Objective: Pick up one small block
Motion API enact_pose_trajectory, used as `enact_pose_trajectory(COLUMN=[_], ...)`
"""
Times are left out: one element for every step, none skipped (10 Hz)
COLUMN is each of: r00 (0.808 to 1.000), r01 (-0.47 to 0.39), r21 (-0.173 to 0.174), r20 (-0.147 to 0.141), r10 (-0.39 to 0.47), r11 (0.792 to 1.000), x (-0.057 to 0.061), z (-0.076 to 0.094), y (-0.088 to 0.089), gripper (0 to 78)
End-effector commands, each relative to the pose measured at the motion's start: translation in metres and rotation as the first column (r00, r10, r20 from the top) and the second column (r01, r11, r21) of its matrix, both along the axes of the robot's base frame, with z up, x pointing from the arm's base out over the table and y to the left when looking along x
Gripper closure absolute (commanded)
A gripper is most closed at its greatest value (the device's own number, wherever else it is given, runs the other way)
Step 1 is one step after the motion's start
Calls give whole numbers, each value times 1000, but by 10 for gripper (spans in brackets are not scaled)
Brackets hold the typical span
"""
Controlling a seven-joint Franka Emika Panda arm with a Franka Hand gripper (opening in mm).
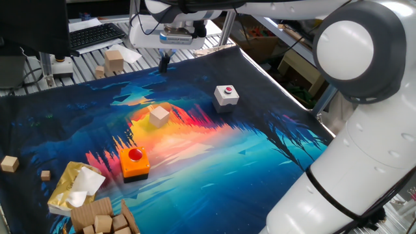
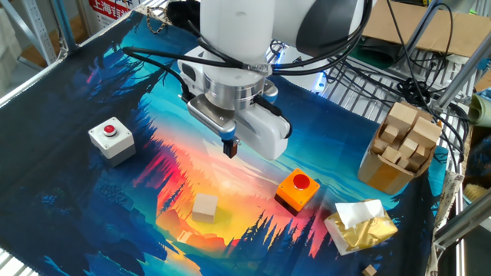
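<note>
The small block (image 1: 158, 116) is a plain pale beige cube lying on the orange-yellow part of the printed mat; it also shows in the other fixed view (image 2: 205, 207). My gripper (image 1: 164, 64) hangs high above the mat's far side, well apart from the block. In the other fixed view the gripper (image 2: 229, 147) points down above the mat, up and to the right of the block. Its fingers look closed together with nothing between them.
A white box with a red button (image 1: 226, 95) and an orange box with a red button (image 1: 134, 162) stand on the mat. A taller tan block (image 1: 114, 62), tiny tan cubes (image 1: 9, 163), a yellow packet (image 1: 73, 188) and a box of wooden blocks (image 2: 399, 146) lie around the mat's edges.
</note>
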State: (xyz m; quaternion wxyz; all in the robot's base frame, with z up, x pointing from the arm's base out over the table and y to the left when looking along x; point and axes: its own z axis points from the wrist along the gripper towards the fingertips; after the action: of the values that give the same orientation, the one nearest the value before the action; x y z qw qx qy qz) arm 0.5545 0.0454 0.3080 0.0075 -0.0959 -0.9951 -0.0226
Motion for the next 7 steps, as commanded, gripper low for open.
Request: enact_pose_trajectory(r00=[996,996,996,996,996,995,995], r01=[-31,-39,-45,-52,-59,-74,-78], r21=[-74,-80,-78,-77,-76,-74,-73], r20=[-81,-78,-77,-75,-73,-73,-73], r10=[25,33,39,46,54,69,73], r11=[997,996,996,996,995,994,994], x=[8,10,12,14,16,19,20], z=[-11,-18,-25,-34,-39,-50,-53], y=[0,0,0,-2,-3,-5,-4], gripper=[776,776,776,776,776,776,776])
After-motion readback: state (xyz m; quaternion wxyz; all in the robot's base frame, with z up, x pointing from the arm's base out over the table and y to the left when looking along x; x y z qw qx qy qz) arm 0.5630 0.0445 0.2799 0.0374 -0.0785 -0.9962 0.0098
